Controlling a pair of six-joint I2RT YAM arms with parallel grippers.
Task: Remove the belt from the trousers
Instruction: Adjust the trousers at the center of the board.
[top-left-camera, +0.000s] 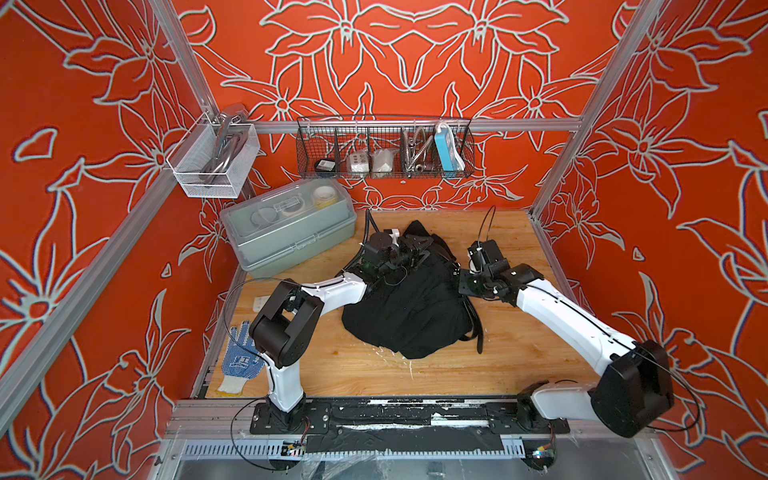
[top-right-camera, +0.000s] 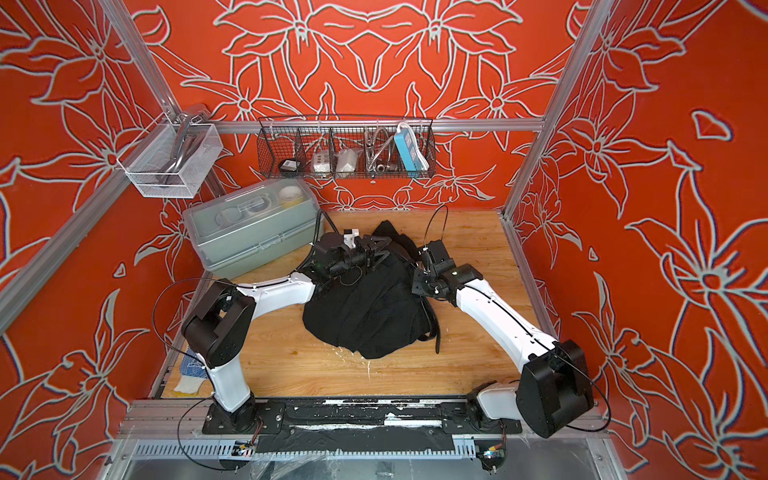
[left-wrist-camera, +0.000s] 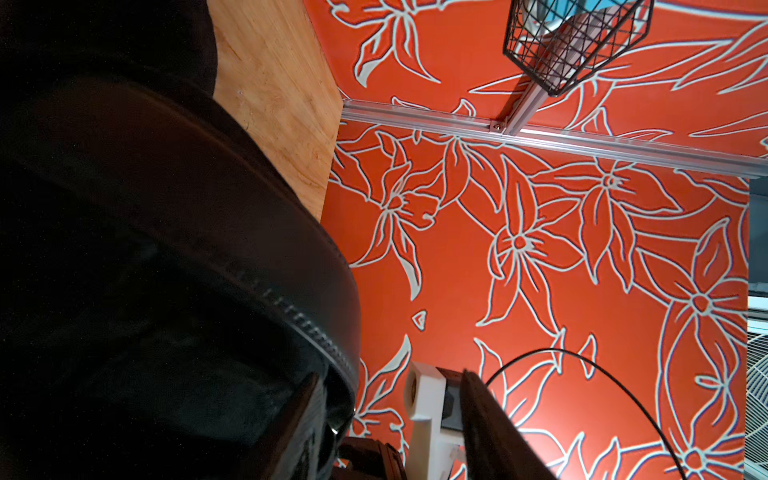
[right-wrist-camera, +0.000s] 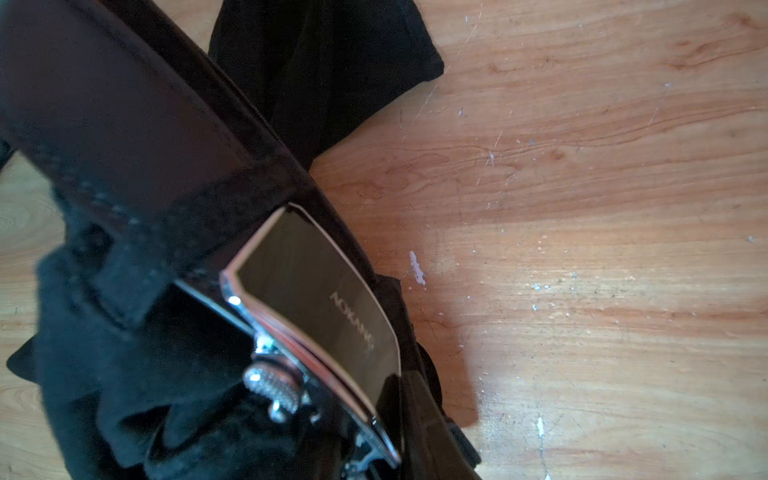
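Observation:
The black trousers (top-left-camera: 403, 311) (top-right-camera: 361, 316) lie in a crumpled heap mid-table. The belt (top-left-camera: 478, 332) (top-right-camera: 436, 332) hangs out along the heap's right side. My right gripper (top-left-camera: 460, 282) (right-wrist-camera: 374, 453) is at that edge, shut on the belt's shiny metal buckle (right-wrist-camera: 316, 311); one dark finger (right-wrist-camera: 432, 436) lies against the plate, and the strap runs through a cloth loop just past it. My left gripper (top-left-camera: 417, 249) (left-wrist-camera: 388, 376) hovers over the far part of the heap, open. The stitched belt strap (left-wrist-camera: 249, 257) curves past one of its fingers (left-wrist-camera: 299, 415).
A grey lidded plastic box (top-left-camera: 286, 228) stands at the back left of the wooden table (top-left-camera: 519, 361). A black wire basket (top-left-camera: 386, 149) and a white mesh basket (top-left-camera: 212, 162) hang on the frame rails. A blue-dotted glove (top-left-camera: 239, 361) lies at the front left.

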